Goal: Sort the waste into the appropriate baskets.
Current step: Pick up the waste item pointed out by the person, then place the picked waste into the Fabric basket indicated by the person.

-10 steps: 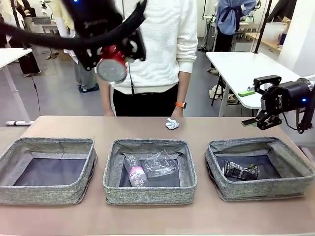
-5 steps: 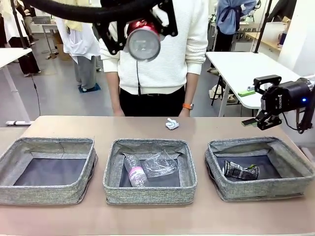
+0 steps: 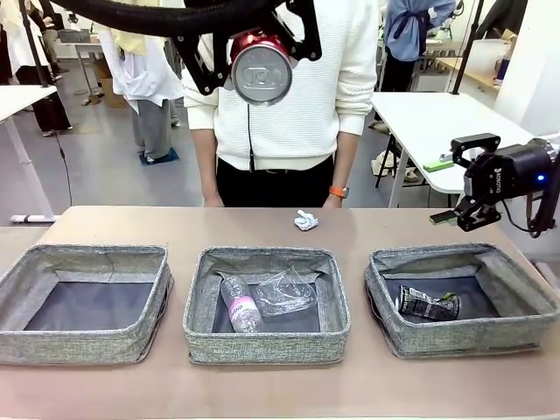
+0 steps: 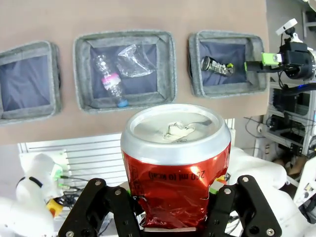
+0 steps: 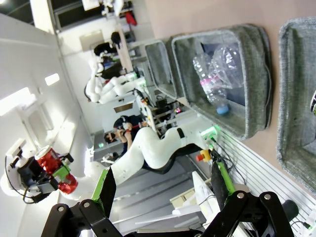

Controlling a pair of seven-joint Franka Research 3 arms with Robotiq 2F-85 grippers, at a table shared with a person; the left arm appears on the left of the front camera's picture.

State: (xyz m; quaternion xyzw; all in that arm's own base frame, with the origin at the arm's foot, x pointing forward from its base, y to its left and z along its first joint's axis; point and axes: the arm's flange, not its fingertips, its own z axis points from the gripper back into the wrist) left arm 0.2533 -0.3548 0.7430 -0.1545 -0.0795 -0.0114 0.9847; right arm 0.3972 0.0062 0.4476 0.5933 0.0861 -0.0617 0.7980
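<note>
We see mid basket (image 3: 262, 346) w/ bottle (image 3: 238, 308) + cup (image 3: 285, 293), R basket (image 3: 464, 338) w/ crushed can (image 3: 427, 304); paper wad (image 3: 306, 220) by counter's (image 3: 280, 385) far edge. Our L claw (image 3: 260, 68), clamped on red can (image 3: 261, 72), sits higher and further right than before; R claw (image 3: 455, 179) apart.

Red can (image 3: 260, 72), silver top; grey woven baskets (image 3: 262, 346), dark lining; clear bottle (image 3: 238, 308), pink label; white wad (image 3: 305, 220); tan table (image 3: 402, 229).
</note>
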